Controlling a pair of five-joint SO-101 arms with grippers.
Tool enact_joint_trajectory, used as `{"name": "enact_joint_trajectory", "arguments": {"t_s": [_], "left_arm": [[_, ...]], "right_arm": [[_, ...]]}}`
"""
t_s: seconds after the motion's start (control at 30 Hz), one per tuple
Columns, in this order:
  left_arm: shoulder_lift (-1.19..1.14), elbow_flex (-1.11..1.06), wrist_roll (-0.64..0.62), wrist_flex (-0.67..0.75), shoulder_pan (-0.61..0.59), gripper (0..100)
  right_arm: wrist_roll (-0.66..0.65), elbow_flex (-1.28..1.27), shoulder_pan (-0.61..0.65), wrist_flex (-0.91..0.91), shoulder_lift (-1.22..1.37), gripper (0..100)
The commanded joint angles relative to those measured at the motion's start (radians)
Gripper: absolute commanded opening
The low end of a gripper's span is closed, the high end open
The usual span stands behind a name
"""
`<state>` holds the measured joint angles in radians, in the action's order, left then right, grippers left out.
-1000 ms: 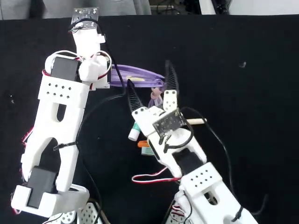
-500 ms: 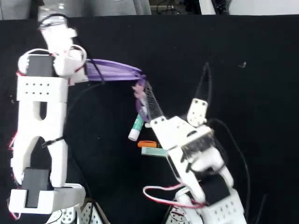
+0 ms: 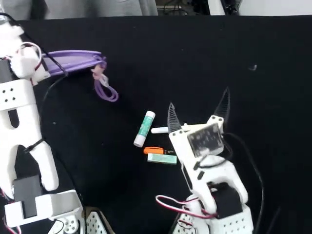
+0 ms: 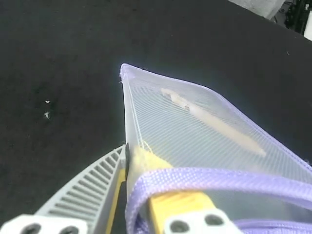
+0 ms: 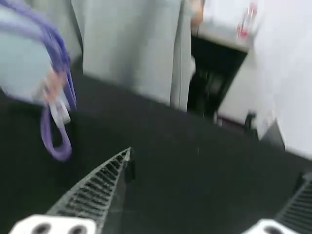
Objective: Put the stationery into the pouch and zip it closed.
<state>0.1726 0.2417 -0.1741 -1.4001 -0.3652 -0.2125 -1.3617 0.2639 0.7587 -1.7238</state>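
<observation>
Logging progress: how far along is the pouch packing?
Done: one pale stick inside the pouch. In hand: the left gripper holds the pouch; the right gripper is open. Remaining: glue stick, orange item, green item and white stick on the table, then zipping.

pouch [image 3: 73, 59]: one
glue stick [image 3: 145, 128]: one
orange piece [image 3: 153, 150]: one
green bar [image 3: 162, 159]: one
white stick [image 3: 159, 129]: one
robot arms: two, left arm [image 3: 19, 122], right arm [image 3: 212, 165]

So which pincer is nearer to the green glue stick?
Right. The right pincer sits open just beside the glue stick; the left pincer is far off, holding the pouch.
</observation>
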Motion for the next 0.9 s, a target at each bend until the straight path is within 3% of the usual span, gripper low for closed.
{"name": "enact_joint_trajectory", "arguments": {"t_s": [0.0, 0.23, 0.4, 0.87], "left_arm": [[0.008, 0.061, -0.011, 0.032, -0.007, 3], [0.006, 0.059, -0.011, 0.032, -0.004, 3], [0.006, 0.059, -0.011, 0.032, -0.004, 3], [0.006, 0.054, -0.011, 0.031, -0.001, 3]], "right_arm": [[-0.060, -0.013, -0.029, 0.040, -0.008, 45.0], [-0.190, -0.012, -0.026, 0.057, 0.163, 30.2], [-0.221, 0.044, -0.026, 0.055, 0.344, 30.1], [-0.577, 0.397, -0.025, 0.071, 1.141, 29.9]]}}
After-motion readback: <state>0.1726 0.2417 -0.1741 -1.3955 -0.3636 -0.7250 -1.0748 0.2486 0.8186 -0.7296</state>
